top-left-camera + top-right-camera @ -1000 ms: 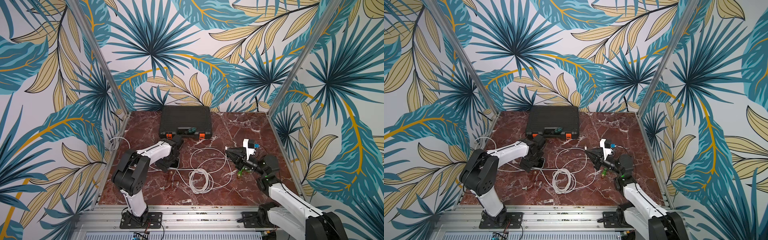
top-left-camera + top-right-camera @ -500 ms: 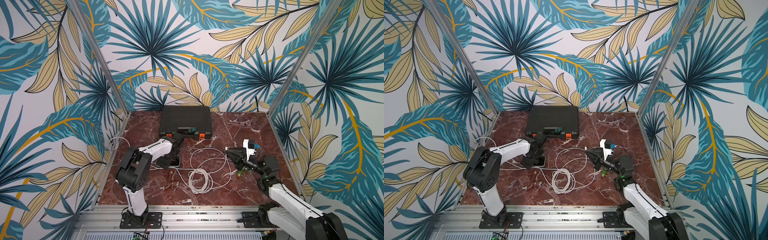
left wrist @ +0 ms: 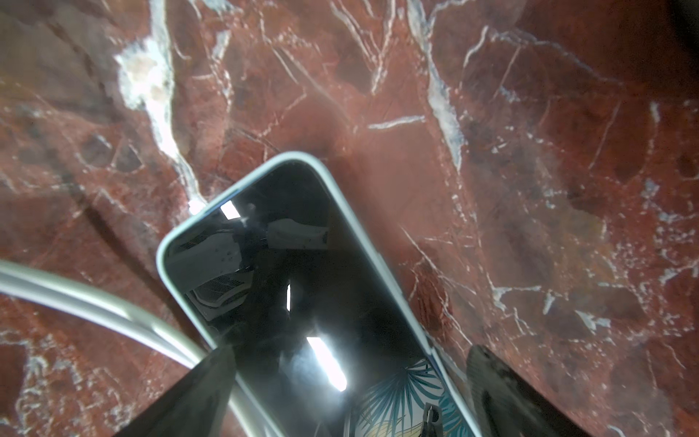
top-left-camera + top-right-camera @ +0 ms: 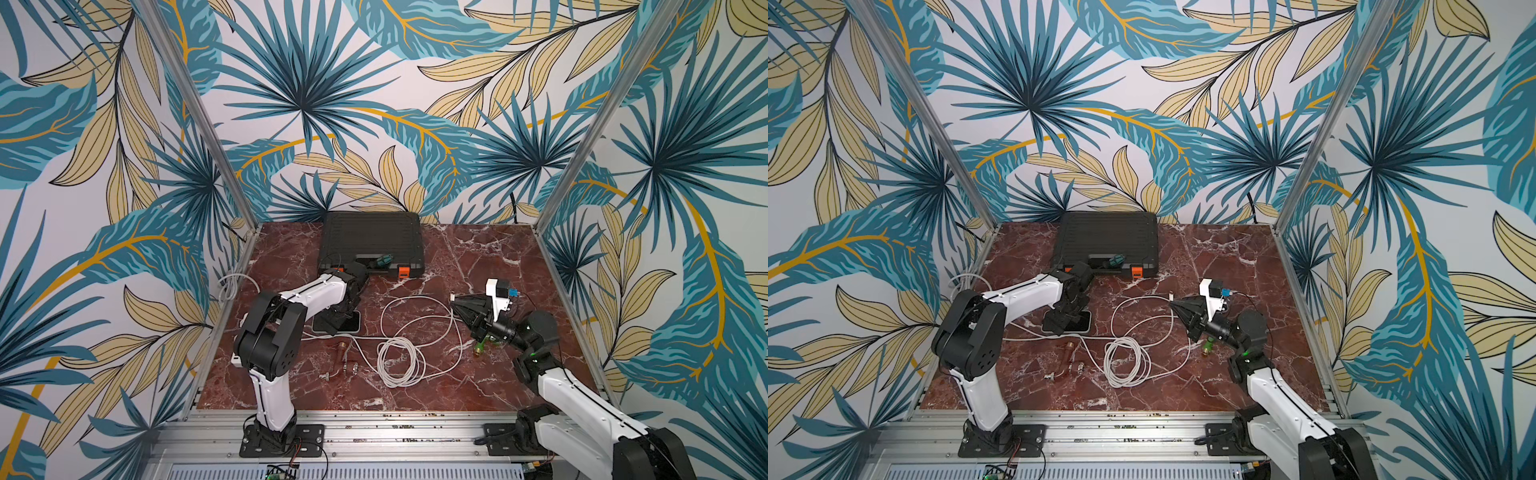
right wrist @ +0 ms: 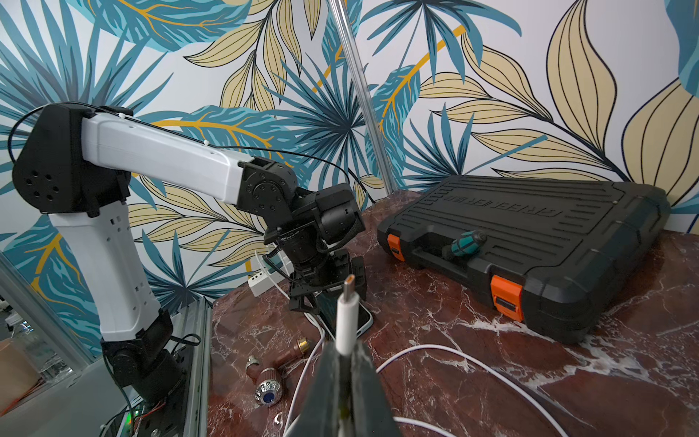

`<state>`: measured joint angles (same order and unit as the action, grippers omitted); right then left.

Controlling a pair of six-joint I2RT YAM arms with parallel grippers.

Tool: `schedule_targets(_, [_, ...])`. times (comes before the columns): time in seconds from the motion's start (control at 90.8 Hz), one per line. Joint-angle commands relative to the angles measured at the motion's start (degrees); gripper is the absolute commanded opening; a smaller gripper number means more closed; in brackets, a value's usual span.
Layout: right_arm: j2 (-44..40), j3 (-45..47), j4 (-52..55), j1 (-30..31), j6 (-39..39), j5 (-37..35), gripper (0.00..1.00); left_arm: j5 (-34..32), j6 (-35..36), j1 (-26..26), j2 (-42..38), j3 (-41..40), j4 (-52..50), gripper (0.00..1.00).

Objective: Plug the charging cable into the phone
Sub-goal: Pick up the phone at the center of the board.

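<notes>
My right gripper [image 4: 456, 305] clenched on cable plug [image 4: 452, 297], right of centre in top view. Left gripper [image 3: 340, 382] released, astride phone [image 4: 351, 325], left of centre. Risk: unclamped phone skids on push; coiled cable [image 4: 399, 357] drags plug off-line.

On my desk [image 4: 478, 257] I count one phone [image 4: 351, 323], one white charging cable [image 5: 347, 318], one black tool case [image 5: 529, 227], one teal-handled screwdriver [image 5: 463, 242] and one small green object [image 4: 482, 345]. I cannot count the small brown metal pieces [image 5: 291, 353] for certain.
</notes>
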<state>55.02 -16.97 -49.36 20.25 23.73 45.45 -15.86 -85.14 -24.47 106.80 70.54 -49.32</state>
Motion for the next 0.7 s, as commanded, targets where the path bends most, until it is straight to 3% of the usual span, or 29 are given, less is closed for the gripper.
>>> schedule_targets(0.0, [-0.94, 0.61, 0.58, 0.36, -0.68, -0.45, 0.0, 0.42, 0.8, 0.39, 0.94, 0.53, 0.53, 1.0])
schedule_targets(0.308, [-0.29, 0.54, 0.23, 0.56, -0.54, -0.44, 0.0, -1.99, -0.18, 0.39, -3.03, -0.69, -2.55, 1.0])
schedule_targets(0.694, [-0.4, 0.62, 0.63, 0.91, -0.66, -0.56, 0.0, 0.76, -1.6, 0.35, -2.62, -5.74, 3.61, 1.0])
